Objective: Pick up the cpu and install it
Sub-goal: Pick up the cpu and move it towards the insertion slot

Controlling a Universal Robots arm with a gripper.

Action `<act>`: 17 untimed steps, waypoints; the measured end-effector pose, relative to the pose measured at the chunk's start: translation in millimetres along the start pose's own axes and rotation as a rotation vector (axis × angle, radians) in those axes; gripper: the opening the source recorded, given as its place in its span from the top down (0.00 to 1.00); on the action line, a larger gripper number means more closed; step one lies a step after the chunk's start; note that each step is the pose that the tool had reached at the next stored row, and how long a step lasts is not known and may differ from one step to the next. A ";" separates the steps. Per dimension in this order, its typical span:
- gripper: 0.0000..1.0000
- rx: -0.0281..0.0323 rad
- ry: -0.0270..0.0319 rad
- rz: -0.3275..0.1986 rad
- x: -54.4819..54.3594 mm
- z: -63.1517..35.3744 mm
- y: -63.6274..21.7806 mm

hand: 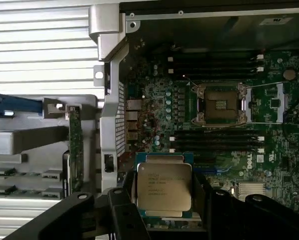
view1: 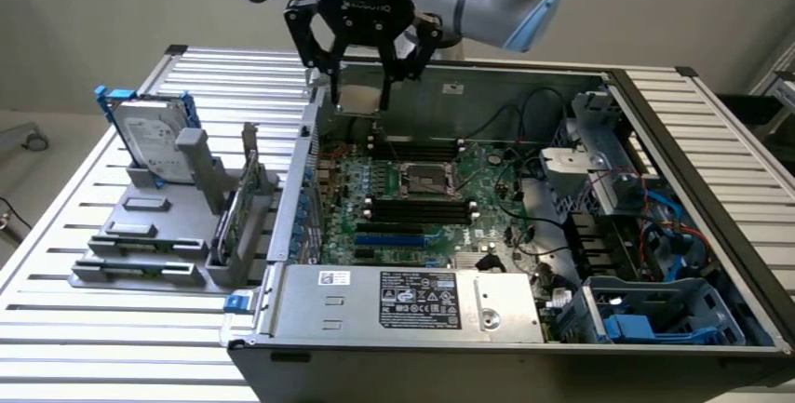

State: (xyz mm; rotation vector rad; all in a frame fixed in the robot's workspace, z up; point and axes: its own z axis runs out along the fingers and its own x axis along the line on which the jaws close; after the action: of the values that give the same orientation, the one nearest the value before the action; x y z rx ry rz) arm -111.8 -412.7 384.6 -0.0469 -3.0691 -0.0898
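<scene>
The cpu [view1: 359, 97] [hand: 164, 186], a small square chip with a shiny silver top, hangs in the air above the open computer case. My gripper [view1: 360, 100] [hand: 165, 200] is shut on it, one black finger on each side. The chip is over the case's back left corner in the exterior view, well above the motherboard. The empty cpu socket [view1: 423, 180] [hand: 220, 103] lies open in the middle of the green board, off to one side of the chip and lower.
A hard drive in a blue frame [view1: 152, 138] stands on a grey fixture [view1: 143, 235] at the exterior view's left. Dark memory slots [view1: 416, 209] flank the socket. The power supply [view1: 410, 301] and drive cages [view1: 646, 319] fill the case's near side, all on a slatted table [view1: 112, 329].
</scene>
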 end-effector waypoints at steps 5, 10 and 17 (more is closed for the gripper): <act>0.45 0.0000 0.0000 0.000 -23.1 8.1 10.1; 0.45 -0.0001 0.0000 0.000 -46.1 16.2 20.5; 0.45 -0.0002 -0.0001 0.000 -65.6 28.5 38.4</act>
State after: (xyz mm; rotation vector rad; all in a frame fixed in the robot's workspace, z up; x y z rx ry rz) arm -47.1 -374.6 353.7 -0.0472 -3.0692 -0.0900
